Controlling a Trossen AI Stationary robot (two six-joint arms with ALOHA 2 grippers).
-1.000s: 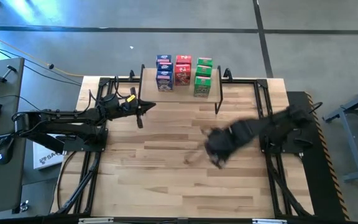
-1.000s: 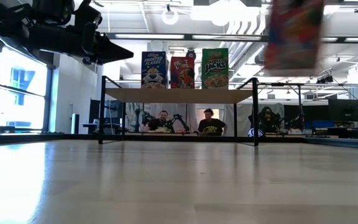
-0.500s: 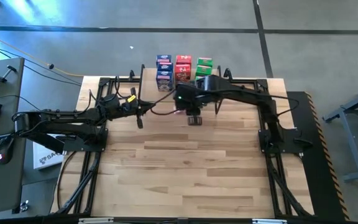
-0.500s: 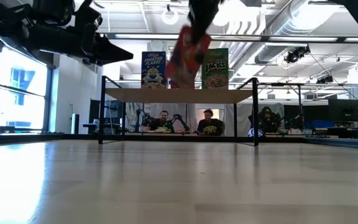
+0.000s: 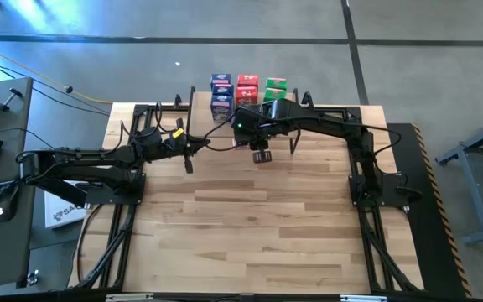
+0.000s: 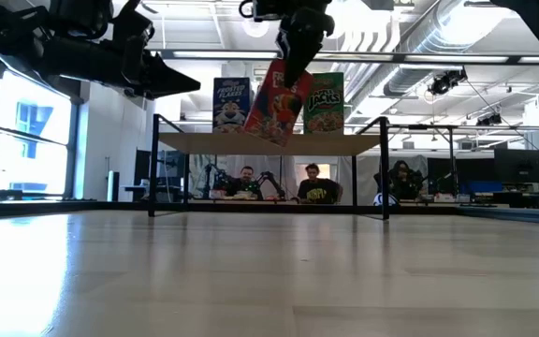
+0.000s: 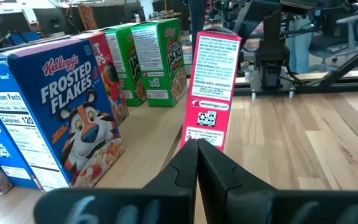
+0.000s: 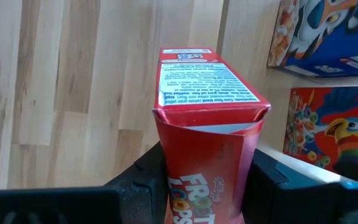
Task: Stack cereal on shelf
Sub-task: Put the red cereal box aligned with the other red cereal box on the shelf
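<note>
The red box [image 8: 207,155] between the right tool's [image 8: 204,180] dark fingers bore white panels; beyond stood blue [image 7: 61,106], red [image 7: 107,74] and green [image 7: 157,59] boxes.

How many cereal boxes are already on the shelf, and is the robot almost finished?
Blue, red and green boxes already stand in three columns on the shelf; the exact count is hard to tell from above. In hand: the right end effector holds a red box, tilted, in the air by the shelf's front edge. Left to do: set that box down. The left end effector waits nearby, shut and empty.
</note>
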